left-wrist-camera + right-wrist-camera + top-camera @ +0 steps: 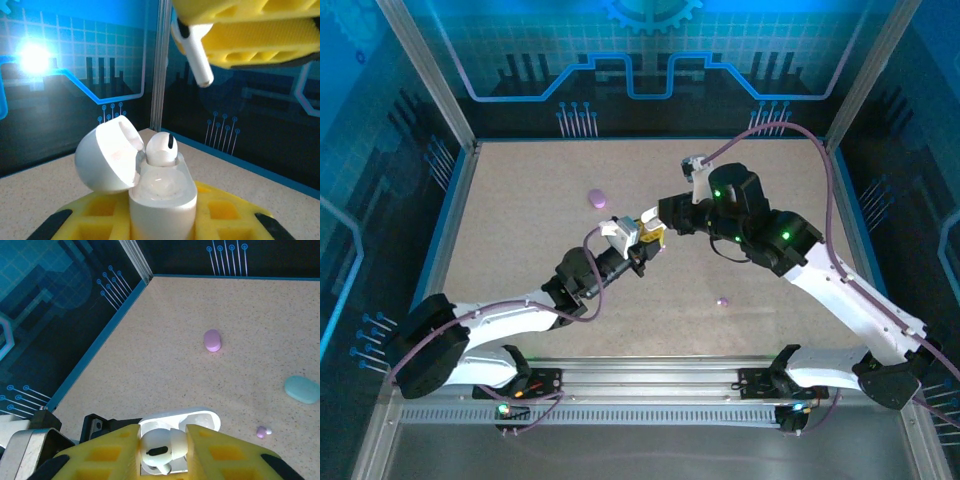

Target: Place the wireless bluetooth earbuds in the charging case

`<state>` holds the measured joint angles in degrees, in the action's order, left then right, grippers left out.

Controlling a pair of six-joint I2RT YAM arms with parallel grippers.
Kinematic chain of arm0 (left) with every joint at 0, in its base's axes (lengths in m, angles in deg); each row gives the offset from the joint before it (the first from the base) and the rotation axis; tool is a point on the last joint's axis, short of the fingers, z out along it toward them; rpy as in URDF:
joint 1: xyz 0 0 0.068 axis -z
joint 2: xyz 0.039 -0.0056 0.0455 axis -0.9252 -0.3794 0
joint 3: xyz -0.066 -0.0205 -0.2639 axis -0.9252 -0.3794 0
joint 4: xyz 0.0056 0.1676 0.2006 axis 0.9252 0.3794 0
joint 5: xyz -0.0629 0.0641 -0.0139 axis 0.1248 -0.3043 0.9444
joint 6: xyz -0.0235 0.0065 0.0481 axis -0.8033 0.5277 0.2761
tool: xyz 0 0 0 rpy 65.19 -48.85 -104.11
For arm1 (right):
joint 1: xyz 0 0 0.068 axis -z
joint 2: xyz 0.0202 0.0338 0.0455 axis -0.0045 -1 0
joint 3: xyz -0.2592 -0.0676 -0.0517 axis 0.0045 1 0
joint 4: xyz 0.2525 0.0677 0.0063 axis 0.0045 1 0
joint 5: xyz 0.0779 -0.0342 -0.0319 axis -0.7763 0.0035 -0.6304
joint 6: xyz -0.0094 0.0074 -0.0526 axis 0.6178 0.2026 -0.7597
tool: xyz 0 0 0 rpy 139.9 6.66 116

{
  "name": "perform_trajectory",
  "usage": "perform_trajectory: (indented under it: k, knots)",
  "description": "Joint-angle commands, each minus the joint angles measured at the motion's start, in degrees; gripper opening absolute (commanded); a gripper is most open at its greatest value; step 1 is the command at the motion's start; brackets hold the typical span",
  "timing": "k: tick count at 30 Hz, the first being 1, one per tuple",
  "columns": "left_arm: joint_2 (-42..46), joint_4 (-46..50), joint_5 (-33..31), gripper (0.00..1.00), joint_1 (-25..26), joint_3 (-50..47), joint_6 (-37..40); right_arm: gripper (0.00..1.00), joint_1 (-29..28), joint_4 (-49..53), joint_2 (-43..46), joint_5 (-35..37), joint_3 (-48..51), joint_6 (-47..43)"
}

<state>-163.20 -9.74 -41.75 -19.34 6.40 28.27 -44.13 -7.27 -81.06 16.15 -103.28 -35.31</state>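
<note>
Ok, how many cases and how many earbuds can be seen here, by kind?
Charging cases: 3 (white case, purple case, light blue case)
Earbuds: 3 (seated white earbud, held white earbud, purple earbud)
Total: 6

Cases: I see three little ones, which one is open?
The white case, held in the left pincer: its lid is flipped back, an earbud inside. The purple case and blue case lie shut on the table.
</note>
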Motion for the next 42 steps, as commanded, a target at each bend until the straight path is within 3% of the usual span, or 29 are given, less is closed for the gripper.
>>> perform_trajectory:
  k: [1, 22, 42]
  knots:
    - [-0.61, -5.67, -2.47, 0.2, 0.77, 2.46, 1.2, 0.29, -1.03, -2.48, -0.48, 0.54, 1.0, 1.11]
    - [-1.42, -7.23, -3.38, 0.2, 1.56, 3.3, -0.45, 0.29, -2.43, -4.46, -3.28, -0.84, 1.31, 1.6]
    - [-0.8, -9.3, -6.56, 0.21, 1.56, 3.78, -1.96, 0.31, -3.24, 0.18, -2.74, -0.11, 1.47, -1.01]
